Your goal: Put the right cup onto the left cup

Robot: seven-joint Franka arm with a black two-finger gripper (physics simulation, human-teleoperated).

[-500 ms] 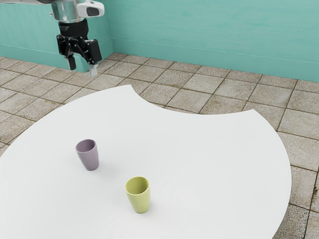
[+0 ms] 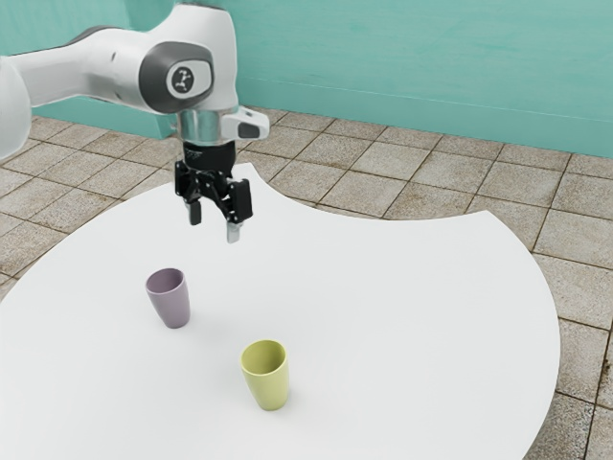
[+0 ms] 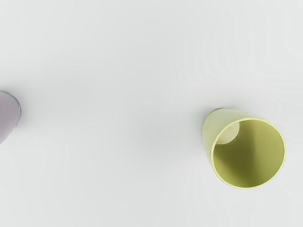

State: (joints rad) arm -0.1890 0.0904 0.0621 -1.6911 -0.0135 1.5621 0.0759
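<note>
Black two-finger gripper spread wide, nothing between its fingers

I have it above the smooth white table, well apart from the yellow-green, hard-looking tapered cup; that cup, which I take for the right one, stands upright near the muted purple, hard-looking tapered cup. I judge it light and stiff, perhaps slippery, possibly brittle; its walls narrow downward, so I would close gently across the outside, just below the rim, keeping it level and leaving its base free to enter the other's mouth.
</note>
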